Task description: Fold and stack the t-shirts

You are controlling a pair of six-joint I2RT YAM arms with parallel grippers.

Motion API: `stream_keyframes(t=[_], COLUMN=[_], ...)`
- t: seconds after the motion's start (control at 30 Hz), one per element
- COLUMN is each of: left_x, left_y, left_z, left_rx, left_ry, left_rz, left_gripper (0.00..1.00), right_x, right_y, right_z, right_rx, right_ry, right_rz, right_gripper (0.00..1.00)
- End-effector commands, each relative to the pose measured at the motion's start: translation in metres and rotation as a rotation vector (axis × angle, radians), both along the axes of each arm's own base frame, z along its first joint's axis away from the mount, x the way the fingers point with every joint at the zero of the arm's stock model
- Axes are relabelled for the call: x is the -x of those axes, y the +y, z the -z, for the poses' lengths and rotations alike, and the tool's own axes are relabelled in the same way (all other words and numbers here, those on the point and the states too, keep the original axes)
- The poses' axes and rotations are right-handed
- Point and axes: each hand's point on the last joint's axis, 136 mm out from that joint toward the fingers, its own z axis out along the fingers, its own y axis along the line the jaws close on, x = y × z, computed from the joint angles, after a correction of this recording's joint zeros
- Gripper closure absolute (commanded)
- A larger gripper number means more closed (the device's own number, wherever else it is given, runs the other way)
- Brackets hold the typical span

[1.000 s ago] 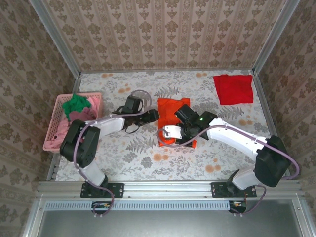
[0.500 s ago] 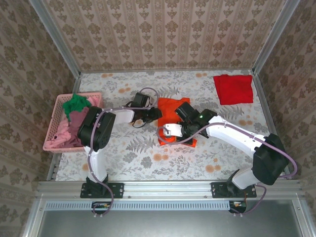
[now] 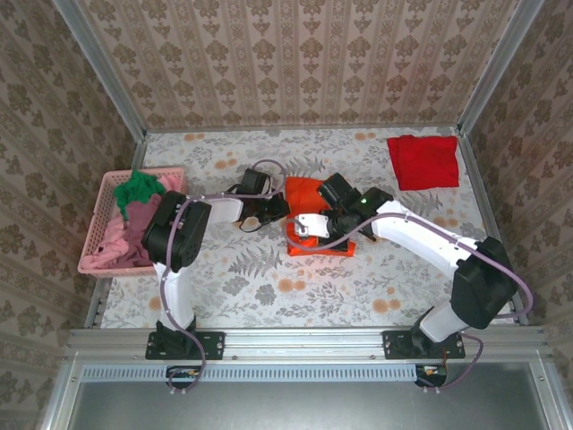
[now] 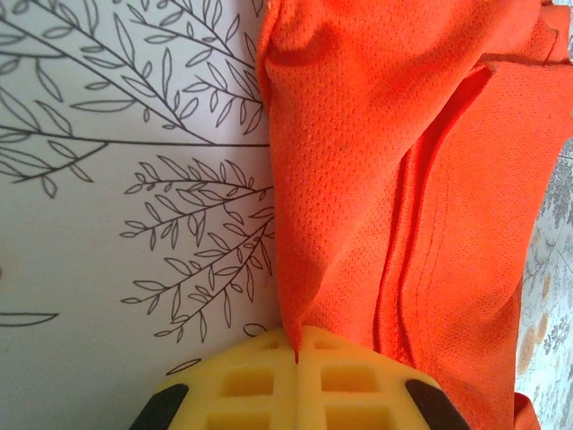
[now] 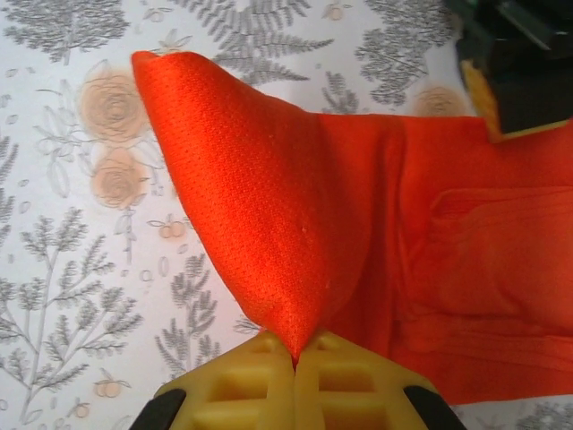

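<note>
The bright orange t-shirt [image 3: 309, 191] lies partly folded at the middle of the table. My left gripper [image 3: 280, 207] is shut on its left edge, and the left wrist view shows the cloth [image 4: 358, 161] pinched between the yellow pads [image 4: 295, 345]. My right gripper [image 3: 301, 235] is shut on a near corner of the same shirt. That corner [image 5: 269, 197] rises as a peaked flap out of the closed jaws [image 5: 294, 351]. A folded red t-shirt [image 3: 423, 161] lies flat at the far right.
A pink lattice basket [image 3: 93, 231] stands at the left edge, holding green [image 3: 136, 186], pink [image 3: 112, 240] and mauve [image 3: 141, 222] shirts. Metal frame rails border the table. The left gripper's body [image 5: 519, 72] sits at the top right of the right wrist view.
My left gripper reached the orange shirt's left edge and closed on it. My right gripper carried its held corner away from the near edge, so the shirt looks shorter.
</note>
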Motion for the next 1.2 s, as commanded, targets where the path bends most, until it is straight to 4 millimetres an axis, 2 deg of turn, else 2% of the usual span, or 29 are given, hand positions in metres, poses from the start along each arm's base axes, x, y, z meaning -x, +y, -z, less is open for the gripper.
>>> stream_keyframes(t=[0.0,0.13,0.23,0.43,0.63,1.0,1.17], left_x=[0.018,0.020,0.014,0.019,0.022,0.022,0.023], left_y=[0.015,0.016,0.026,0.029,0.035,0.039,0.039], left_z=[0.041,0.054,0.063,0.076,0.083,0.089,0.097], left_rx=[-0.045,-0.019,-0.001,-0.021,-0.043,-0.053,-0.050], left_ry=[0.117,0.166,0.204,0.273,0.298,0.304,0.318], left_rz=[0.002,0.003,-0.024,-0.015,-0.001,0.004,0.007], left_gripper=[1.00,1.00,1.00,1.00,1.00,1.00,1.00], right_x=[-0.030,-0.067,-0.093,-0.138,-0.176,-0.227,-0.237], right_y=[-0.007,-0.009,-0.008,-0.005,-0.002,-0.007,-0.003], right_z=[0.002,0.001,-0.001,0.003,0.013,0.028,0.031], right_rx=[0.077,0.102,0.107,0.131,0.177,0.218,0.208], right_ry=[-0.033,-0.059,-0.084,-0.126,-0.172,-0.238,-0.258], right_rz=[-0.014,-0.012,-0.007,0.010,0.042,0.136,0.150], right_gripper=[1.00,1.00,1.00,1.00,1.00,1.00,1.00])
